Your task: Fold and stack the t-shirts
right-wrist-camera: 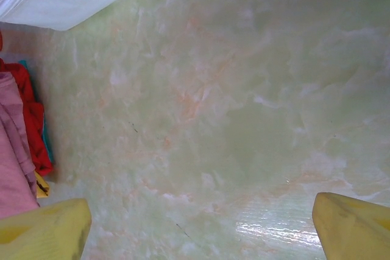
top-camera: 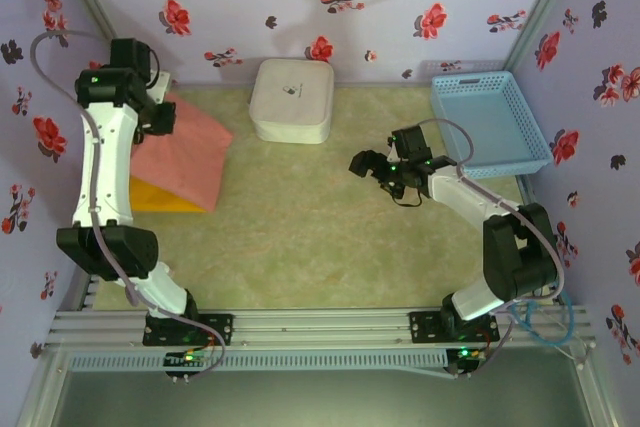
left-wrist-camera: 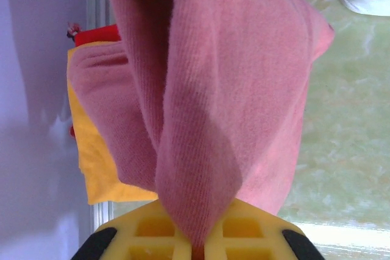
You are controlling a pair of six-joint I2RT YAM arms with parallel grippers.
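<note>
I see the top shirt (top-camera: 195, 152) hanging over the lower shirt (top-camera: 160, 197) at the far left of the table (top-camera: 300, 237). The box (top-camera: 291, 99) stands at back centre, and the basket (top-camera: 490, 122) is in the back right corner.

The top external camera sits high above and behind the arm bases (top-camera: 188, 330). It looks down and forward over the whole table (top-camera: 300, 247), as far as the flowered back wall (top-camera: 330, 17). The left wrist camera looks out past the left gripper (left-wrist-camera: 194, 245) from very close to the pink t-shirt (left-wrist-camera: 231, 89), which hangs right before the lens (tabletop shows beyond it, at right). The right wrist camera looks down past the right gripper (right-wrist-camera: 201, 223) at bare tabletop from near. All three views share the white box (top-camera: 291, 99) and the pink cloth, and each wrist view catches the box at an upper corner.
</note>
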